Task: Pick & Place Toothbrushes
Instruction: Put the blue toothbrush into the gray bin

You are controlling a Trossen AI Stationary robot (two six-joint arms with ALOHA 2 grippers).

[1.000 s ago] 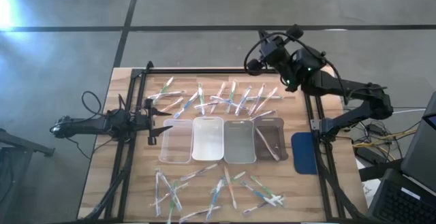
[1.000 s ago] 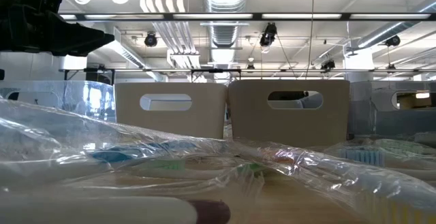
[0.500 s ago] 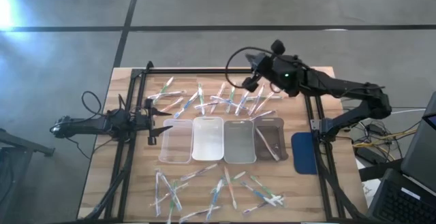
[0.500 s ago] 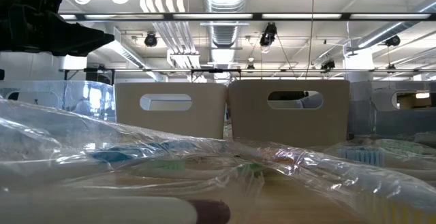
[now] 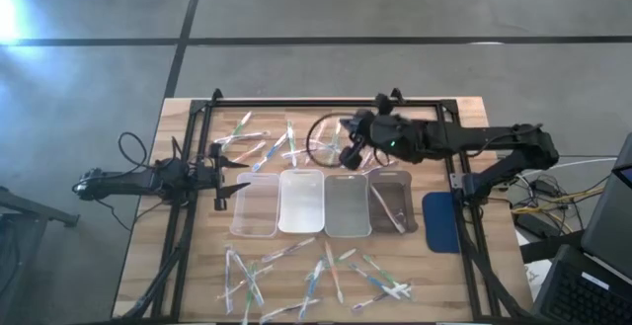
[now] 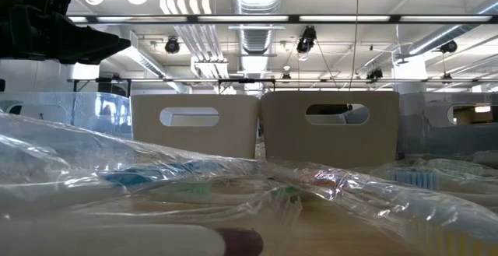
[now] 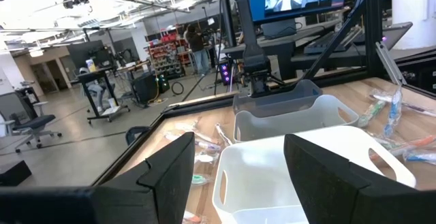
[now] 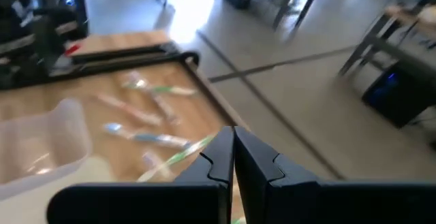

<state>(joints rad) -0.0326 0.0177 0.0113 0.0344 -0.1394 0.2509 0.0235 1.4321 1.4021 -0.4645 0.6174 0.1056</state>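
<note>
Four plastic trays (image 5: pixel 324 203) are sitting side by side mid-table (image 5: pixel 454 295); the rightmost is holding one toothbrush (image 5: pixel 387 209), the others are showing nothing inside. Wrapped toothbrushes (image 5: pixel 296 145) are lying scattered in a band above the trays and another (image 5: pixel 311 274) below. The right gripper (image 5: pixel 348 153) is hovering over the upper band, fingers (image 8: pixel 231 157) pressed together, holding nothing. The left gripper (image 5: pixel 235 163), parted and empty, is waiting at the table's left edge. Only the low view is showing crinkled wrapping close up and two beige bins (image 6: pixel 264 124) with handle slots.
</note>
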